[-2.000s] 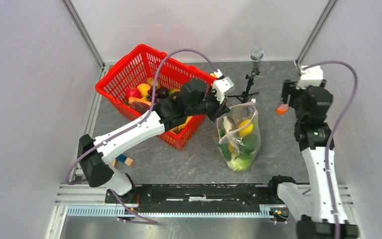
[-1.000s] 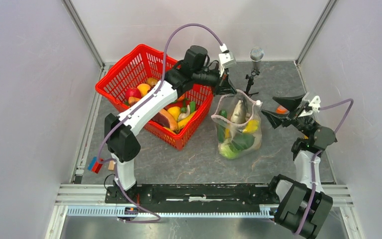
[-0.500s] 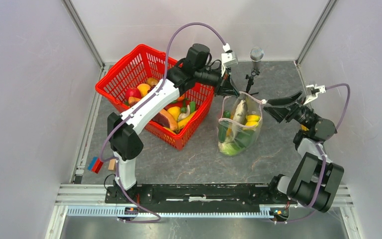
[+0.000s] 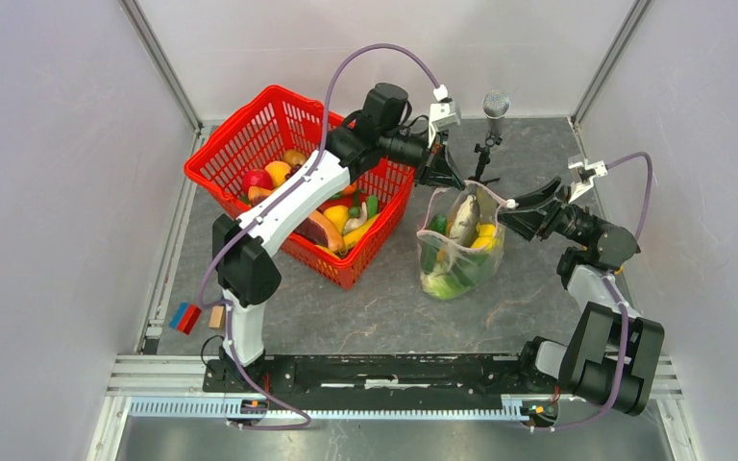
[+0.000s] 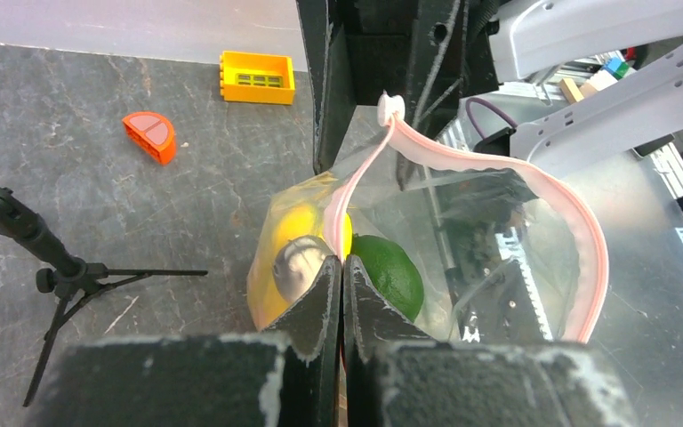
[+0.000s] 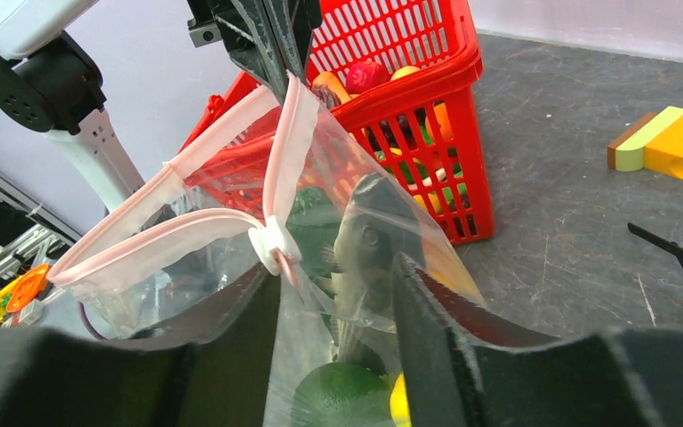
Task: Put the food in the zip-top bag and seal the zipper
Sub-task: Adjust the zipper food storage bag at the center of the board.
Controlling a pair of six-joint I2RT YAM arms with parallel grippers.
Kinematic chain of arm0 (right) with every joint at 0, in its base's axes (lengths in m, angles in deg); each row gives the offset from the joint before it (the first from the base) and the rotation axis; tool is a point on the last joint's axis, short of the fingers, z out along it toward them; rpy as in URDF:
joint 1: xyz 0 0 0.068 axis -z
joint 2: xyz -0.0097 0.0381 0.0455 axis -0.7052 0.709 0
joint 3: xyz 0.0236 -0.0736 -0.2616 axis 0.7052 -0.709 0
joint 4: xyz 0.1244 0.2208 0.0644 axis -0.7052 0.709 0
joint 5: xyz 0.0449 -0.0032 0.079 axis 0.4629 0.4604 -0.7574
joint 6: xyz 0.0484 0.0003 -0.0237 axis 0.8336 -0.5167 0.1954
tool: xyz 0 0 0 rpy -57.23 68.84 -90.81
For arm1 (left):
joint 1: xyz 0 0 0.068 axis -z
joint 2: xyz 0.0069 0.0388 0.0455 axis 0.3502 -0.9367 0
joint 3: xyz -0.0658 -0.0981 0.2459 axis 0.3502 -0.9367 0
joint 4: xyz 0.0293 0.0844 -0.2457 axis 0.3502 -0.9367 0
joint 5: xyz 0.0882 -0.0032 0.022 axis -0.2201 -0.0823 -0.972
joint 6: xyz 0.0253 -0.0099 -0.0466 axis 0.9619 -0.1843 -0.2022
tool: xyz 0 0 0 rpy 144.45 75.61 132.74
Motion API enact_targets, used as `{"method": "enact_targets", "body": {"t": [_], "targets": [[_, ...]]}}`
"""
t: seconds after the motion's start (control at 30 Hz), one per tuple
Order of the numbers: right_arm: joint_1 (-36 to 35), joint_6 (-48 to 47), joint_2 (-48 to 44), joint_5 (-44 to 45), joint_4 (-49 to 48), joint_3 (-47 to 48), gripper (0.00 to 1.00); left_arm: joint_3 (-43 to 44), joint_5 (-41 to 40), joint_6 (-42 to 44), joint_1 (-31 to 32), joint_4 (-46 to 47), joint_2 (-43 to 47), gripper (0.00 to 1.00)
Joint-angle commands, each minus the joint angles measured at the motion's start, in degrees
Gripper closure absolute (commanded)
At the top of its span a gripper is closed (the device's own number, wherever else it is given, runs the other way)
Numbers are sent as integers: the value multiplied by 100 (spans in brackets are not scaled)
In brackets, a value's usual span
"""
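Observation:
The zip-top bag [image 4: 456, 252] stands upright right of the basket, holding the food: a grey fish [image 6: 369, 238], a yellow piece [image 5: 295, 229] and a green lime [image 5: 393, 272]. Its pink zipper [image 5: 578, 240] loops open at the mouth. My left gripper [image 4: 440, 175] is shut on the zipper's far end, and it shows pinching the strip in the left wrist view [image 5: 342, 267]. My right gripper [image 4: 517, 213] is open at the bag's right end. In the right wrist view its fingers [image 6: 331, 267] straddle the bag corner just below the white slider [image 6: 271, 242].
A red mesh basket [image 4: 240, 144] with more toy food stands left of the bag. A microphone on a small tripod [image 4: 488, 134] stands behind the bag. An orange slice [image 5: 151, 135] and a yellow block [image 5: 256, 77] lie on the mat. Loose blocks [image 4: 192, 315] lie at the left.
The left gripper has lifted the bag's far zipper end and holds still. The right gripper swung in from the right and closed the distance to the slider end.

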Motion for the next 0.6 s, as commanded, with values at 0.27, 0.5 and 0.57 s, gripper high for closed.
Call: {"method": "enact_targets", "body": {"t": [0.27, 0.5, 0.57], "targets": [[-78, -79, -109, 17, -2843, 189, 88, 317, 503, 60, 9, -110, -21, 98], [72, 291, -458, 401, -2816, 128, 100, 282, -158, 372, -6, -675, 190, 92], [120, 436, -572, 408, -2689, 93, 100, 285, -677, 314, -29, -810, 301, 69]]}}
